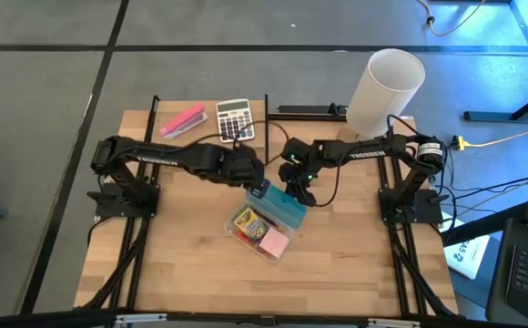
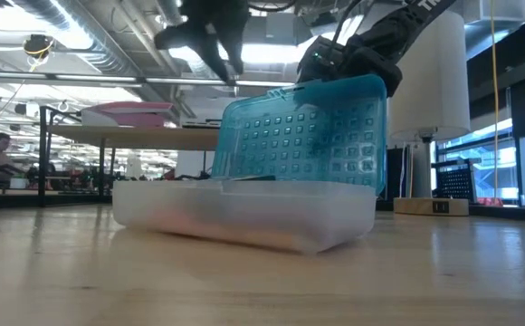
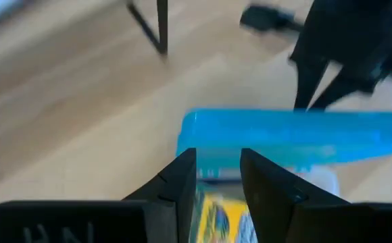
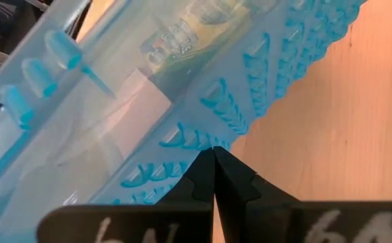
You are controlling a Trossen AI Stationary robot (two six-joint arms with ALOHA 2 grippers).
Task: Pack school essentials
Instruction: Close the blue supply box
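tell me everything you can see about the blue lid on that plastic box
The blue lid is translucent turquoise plastic with rows of small raised bumps. It stands open, nearly upright, along one long side of the clear box at mid-table. The right end effector, shut, presses its edge. The left end effector hangs just above its rim. A crayon box and a pink pad lie inside.

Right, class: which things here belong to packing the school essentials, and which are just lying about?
Part of the job:
clear case with its blue lid up
crayon box inside it
pink sticky-note pad inside it
left gripper and right gripper, both at the lid

Lying about:
calculator
pink stapler
white cylinder
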